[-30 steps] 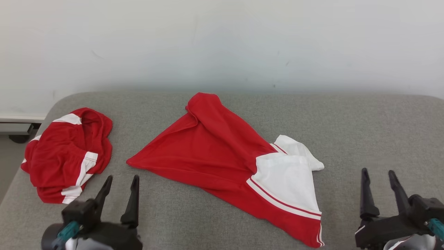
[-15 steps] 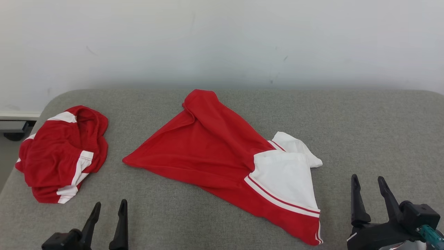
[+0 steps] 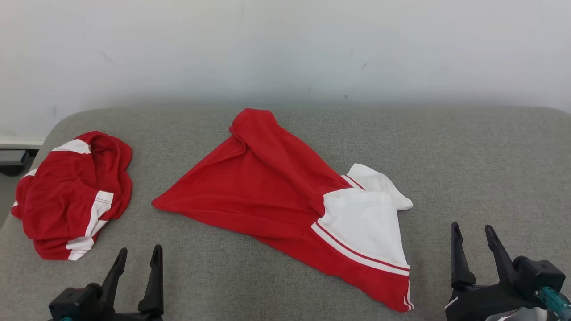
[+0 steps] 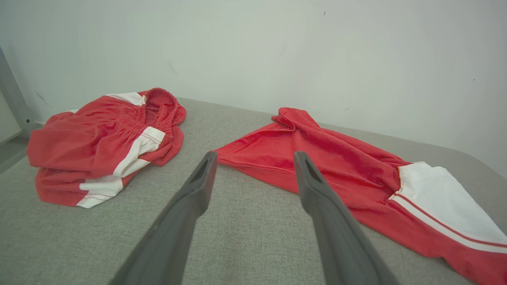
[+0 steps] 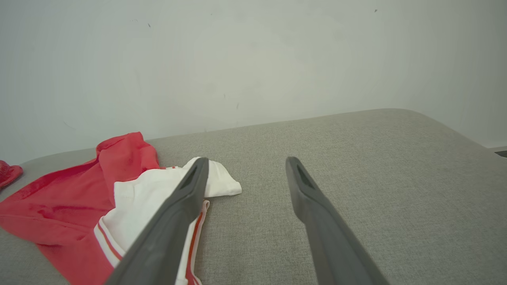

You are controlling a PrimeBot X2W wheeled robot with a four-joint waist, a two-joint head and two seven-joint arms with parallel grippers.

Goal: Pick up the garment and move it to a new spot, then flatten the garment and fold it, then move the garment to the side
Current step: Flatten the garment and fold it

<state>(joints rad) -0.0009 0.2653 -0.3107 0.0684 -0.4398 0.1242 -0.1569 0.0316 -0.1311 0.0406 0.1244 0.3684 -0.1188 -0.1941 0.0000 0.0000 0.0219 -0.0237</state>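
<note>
A red garment (image 3: 267, 187) with a white panel and striped hem lies loosely spread and creased in the middle of the grey padded surface (image 3: 468, 151). It also shows in the left wrist view (image 4: 340, 158) and the right wrist view (image 5: 59, 206). My left gripper (image 3: 139, 250) is open at the lower left, short of the garment's left corner, with nothing between its fingers (image 4: 256, 155). My right gripper (image 3: 472, 227) is open at the lower right, just right of the white panel, and holds nothing (image 5: 247, 160).
A second red and white garment (image 3: 67, 196) lies bunched at the surface's left end (image 4: 95, 138). A pale wall (image 3: 285, 53) rises right behind the surface. The surface's rounded left edge drops to the floor (image 3: 6, 196). Bare grey fabric stretches to the right.
The head camera has shifted, so the whole scene sits slightly higher and further left. My left gripper has drawn back toward the bottom edge. Both garments lie as before.
</note>
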